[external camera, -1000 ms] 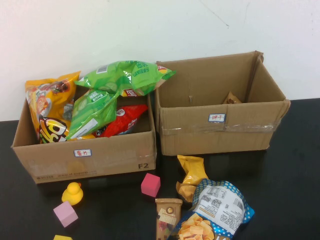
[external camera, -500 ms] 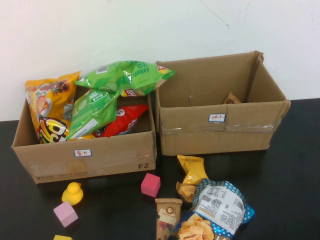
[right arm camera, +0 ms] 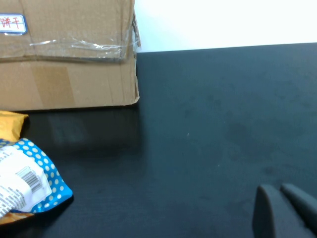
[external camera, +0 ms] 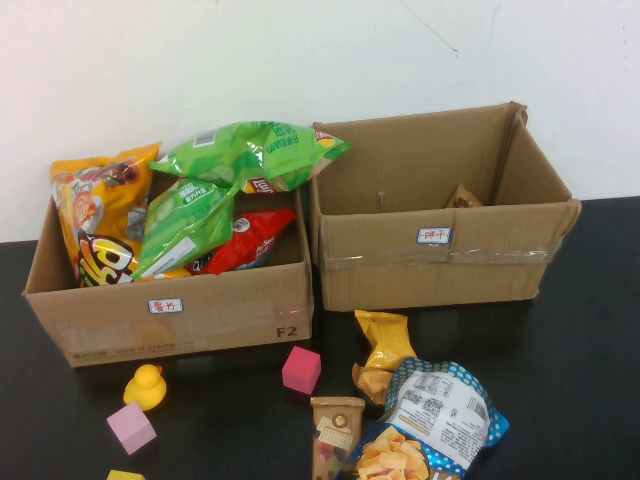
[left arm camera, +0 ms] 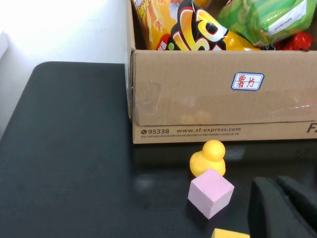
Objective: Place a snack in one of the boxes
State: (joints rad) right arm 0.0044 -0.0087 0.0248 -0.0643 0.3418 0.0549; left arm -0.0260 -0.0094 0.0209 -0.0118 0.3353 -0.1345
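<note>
Two cardboard boxes stand at the back. The left box (external camera: 180,310) holds several chip bags. The right box (external camera: 440,250) holds one small brown packet (external camera: 463,197). On the table in front lie a yellow snack bag (external camera: 385,345), a blue dotted chip bag (external camera: 430,420) and a brown snack packet (external camera: 335,430). Neither arm shows in the high view. My left gripper (left arm camera: 277,188) is shut and empty, high over the table next to a pink cube (left arm camera: 210,192). My right gripper (right arm camera: 277,191) is shut and empty over bare table, right of the blue bag (right arm camera: 25,181).
A yellow rubber duck (external camera: 146,386), a pink cube (external camera: 131,427), a magenta cube (external camera: 301,369) and a yellow block (external camera: 125,475) lie in front of the left box. The black table is bare to the right of the right box.
</note>
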